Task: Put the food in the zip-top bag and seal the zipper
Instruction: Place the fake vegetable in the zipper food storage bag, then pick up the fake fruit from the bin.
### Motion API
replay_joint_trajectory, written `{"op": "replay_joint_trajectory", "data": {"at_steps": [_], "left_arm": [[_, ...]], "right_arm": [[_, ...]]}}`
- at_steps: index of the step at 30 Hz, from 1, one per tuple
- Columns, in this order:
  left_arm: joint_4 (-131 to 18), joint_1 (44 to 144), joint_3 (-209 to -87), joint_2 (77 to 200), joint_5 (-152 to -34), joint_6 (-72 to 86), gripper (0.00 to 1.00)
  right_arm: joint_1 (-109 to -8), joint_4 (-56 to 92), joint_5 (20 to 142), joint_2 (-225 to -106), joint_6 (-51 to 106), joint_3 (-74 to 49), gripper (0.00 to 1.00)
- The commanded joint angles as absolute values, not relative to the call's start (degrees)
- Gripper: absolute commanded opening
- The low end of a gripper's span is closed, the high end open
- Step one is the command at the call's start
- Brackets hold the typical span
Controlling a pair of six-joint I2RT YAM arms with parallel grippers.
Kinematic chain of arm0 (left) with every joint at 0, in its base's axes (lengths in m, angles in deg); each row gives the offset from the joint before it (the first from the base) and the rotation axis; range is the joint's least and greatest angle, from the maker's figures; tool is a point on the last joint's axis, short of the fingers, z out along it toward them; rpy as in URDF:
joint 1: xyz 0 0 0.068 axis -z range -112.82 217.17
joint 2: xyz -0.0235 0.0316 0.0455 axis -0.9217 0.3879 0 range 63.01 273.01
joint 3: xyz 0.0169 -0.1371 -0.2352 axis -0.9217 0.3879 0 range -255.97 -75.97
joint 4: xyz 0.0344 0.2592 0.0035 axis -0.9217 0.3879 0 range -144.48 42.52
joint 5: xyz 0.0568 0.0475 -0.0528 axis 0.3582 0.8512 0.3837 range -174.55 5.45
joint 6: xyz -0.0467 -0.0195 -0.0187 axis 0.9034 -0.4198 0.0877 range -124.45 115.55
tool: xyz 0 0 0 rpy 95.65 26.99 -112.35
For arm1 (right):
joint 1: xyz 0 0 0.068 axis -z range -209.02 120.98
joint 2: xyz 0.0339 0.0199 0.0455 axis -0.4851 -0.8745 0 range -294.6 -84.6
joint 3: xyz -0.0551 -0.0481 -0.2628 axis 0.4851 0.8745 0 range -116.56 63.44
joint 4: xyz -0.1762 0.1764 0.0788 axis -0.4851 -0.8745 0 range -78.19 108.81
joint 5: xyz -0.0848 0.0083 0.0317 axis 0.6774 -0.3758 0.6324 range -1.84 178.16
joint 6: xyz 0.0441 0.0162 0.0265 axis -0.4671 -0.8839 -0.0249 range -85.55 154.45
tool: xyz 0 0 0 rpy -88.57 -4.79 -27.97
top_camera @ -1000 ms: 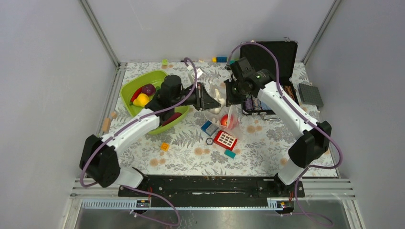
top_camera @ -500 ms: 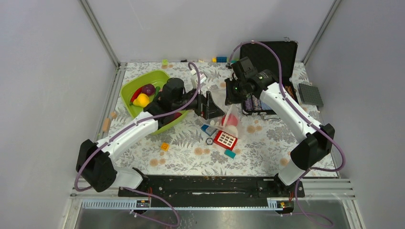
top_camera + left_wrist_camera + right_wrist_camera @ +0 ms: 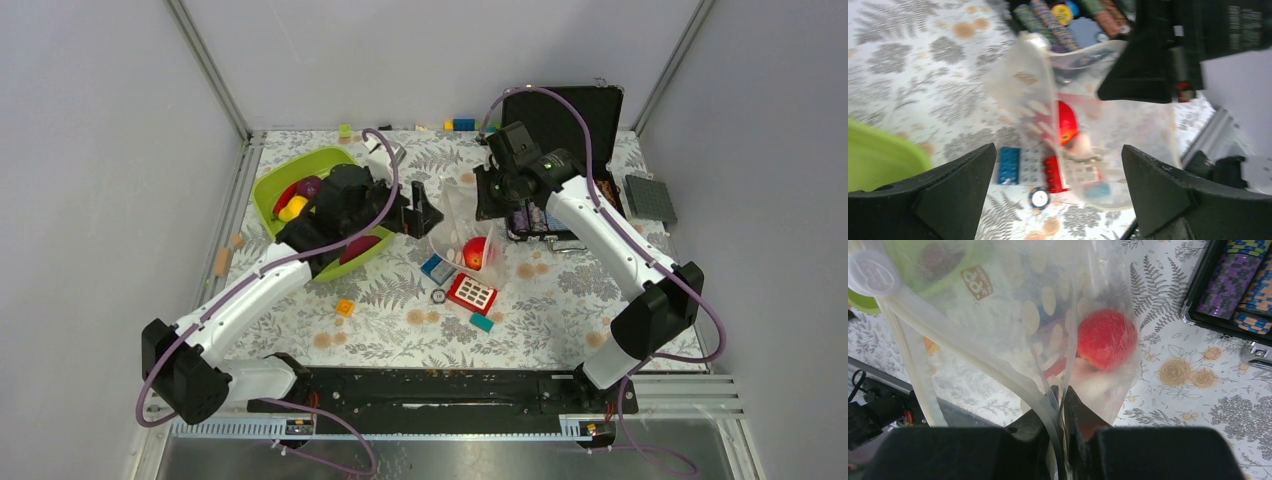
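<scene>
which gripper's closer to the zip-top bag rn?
Right. The right gripper is shut on the mouth edge of the zip-top bag, holding it up. The left gripper is open just to the bag's left, facing it, apparently not touching.

The clear, dotted zip-top bag (image 3: 1013,315) hangs upright, zipper (image 3: 964,353) unsealed, a red-pink peach (image 3: 1107,340) inside.

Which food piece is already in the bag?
The red peach: it sits inside the bag pinched by the right gripper. The lemon and onion lie in the green tub.
</scene>
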State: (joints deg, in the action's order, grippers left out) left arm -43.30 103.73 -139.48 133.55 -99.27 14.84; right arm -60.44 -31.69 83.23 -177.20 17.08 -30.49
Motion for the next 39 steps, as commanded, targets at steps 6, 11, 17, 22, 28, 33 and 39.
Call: {"op": "replay_joint_trajectory", "data": {"at_steps": [6,11,17,22,28,33,39], "left_arm": [[-43.31,91.26,-136.72,134.52,-89.80,15.72,0.99],[-37.04,87.26,-140.17,142.40,-82.28,16.85,0.99],[-29.83,85.32,-143.62,152.24,-78.49,17.15,0.99],[-34.35,79.68,-138.65,153.13,-88.32,22.21,0.99],[-38.60,78.24,-137.88,157.86,-95.51,24.46,0.98],[-37.70,78.47,-137.02,161.27,-92.58,23.14,0.96],[-33.41,79.64,-138.54,164.47,-86.35,21.32,0.95]], "right_arm": [[-59.94,-33.42,91.17,-176.17,18.99,-31.05,0.15],[-59.86,-35.67,92.97,-177.74,18.50,-33.58,0.14],[-59.78,-36.19,92.33,-178.96,18.20,-35.07,0.14],[-59.75,-36.68,92.08,-178.94,18.49,-34.66,0.14],[-59.77,-34.30,90.48,-178.87,18.02,-32.03,0.14],[-59.78,-33.55,89.33,-178.82,17.69,-31.71,0.14],[-59.77,-33.51,88.89,-179.29,17.86,-32.40,0.14]]}}
